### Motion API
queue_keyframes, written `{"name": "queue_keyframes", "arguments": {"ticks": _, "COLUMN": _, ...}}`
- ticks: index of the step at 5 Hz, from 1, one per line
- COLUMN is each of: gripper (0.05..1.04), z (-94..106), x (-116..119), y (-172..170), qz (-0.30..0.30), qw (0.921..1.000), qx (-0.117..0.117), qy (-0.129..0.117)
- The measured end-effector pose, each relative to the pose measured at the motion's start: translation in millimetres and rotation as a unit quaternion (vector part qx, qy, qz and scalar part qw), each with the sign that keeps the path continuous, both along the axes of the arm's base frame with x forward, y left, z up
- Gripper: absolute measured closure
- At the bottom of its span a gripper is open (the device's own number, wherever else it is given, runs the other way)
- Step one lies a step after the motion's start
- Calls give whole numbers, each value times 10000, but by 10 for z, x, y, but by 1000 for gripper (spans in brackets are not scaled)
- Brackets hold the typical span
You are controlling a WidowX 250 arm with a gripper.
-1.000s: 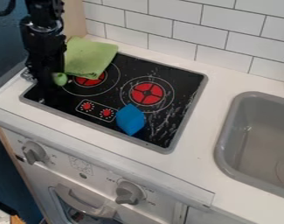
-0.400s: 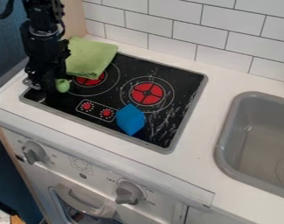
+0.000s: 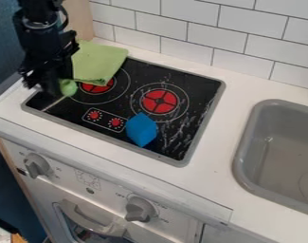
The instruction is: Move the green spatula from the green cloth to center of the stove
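At the left of the camera view, the black gripper (image 3: 43, 86) hangs over the stove's left edge, beside the green cloth. The green end of the spatula (image 3: 68, 87) shows right against the gripper's right side, just below the cloth. A thin pale strip slants down-left from that green end. The gripper hides whatever lies behind it, and its hold on the spatula cannot be made out. The folded green cloth (image 3: 96, 62) covers the back left corner of the black stove (image 3: 193, 90) and part of the left burner.
A blue block-like object (image 3: 141, 129) rests on the stove's front part, right of the printed knobs. To the right, a grey sink (image 3: 246, 163) is set into the white counter (image 3: 222, 156). White wall tiles (image 3: 232, 40) stand behind.
Over the last second the gripper has tilted and shifted slightly left, its lower end rising since the middle frame. The green end dipped, then rose a little. The pale strip below it has become visible.
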State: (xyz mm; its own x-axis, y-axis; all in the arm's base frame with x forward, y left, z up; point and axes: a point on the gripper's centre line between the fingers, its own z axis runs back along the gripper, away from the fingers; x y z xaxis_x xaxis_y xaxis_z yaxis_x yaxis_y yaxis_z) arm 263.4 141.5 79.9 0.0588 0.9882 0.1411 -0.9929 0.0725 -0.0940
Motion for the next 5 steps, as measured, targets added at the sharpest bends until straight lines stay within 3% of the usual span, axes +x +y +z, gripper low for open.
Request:
{"name": "queue_keyframes", "arguments": {"ticks": 1, "gripper": 757, "z": 4, "x": -186, "y": -311, "qz": -588, "qw": 9975, "qx": -323, "qy": 211}}
{"name": "queue_keyframes", "arguments": {"ticks": 2, "gripper": 757, "z": -34, "x": -375, "y": -578, "qz": -1043, "qw": 9921, "qx": -494, "qy": 492}}
{"name": "queue_keyframes", "arguments": {"ticks": 4, "gripper": 757, "z": -258, "x": -600, "y": -1141, "qz": -1946, "qw": 9733, "qx": -603, "qy": 1060}}
{"name": "queue_keyframes", "arguments": {"ticks": 5, "gripper": 757, "z": -203, "x": -672, "y": -1419, "qz": -2237, "qw": 9670, "qx": -774, "qy": 942}}
